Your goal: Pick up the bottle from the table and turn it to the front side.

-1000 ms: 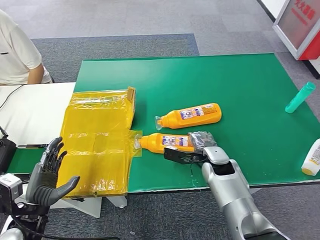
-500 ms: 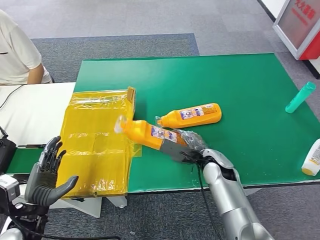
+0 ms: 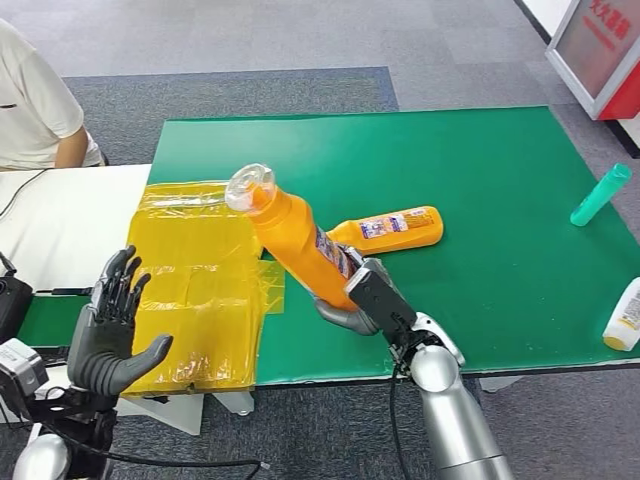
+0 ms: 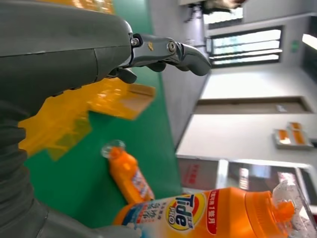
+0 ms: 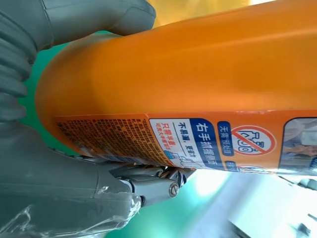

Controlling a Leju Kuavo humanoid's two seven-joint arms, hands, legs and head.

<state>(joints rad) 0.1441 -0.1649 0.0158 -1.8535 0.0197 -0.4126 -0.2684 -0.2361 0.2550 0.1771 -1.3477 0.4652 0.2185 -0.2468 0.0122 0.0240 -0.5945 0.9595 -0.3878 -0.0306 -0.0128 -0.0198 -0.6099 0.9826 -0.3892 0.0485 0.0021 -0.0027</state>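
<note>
The right hand (image 3: 361, 303) is gripping the orange bottle (image 3: 298, 238) by its base, holding it tilted above the green table (image 3: 490, 200). The left hand (image 3: 112, 335) is hovering with fingers spread, holding nothing, near the yellow bag (image 3: 192, 290).

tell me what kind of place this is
Probably an office or lab set up for robot trials: grey carpet floor, a table under a green mat with scattered orange detergent bottles, and a person seated at a white desk.
</note>
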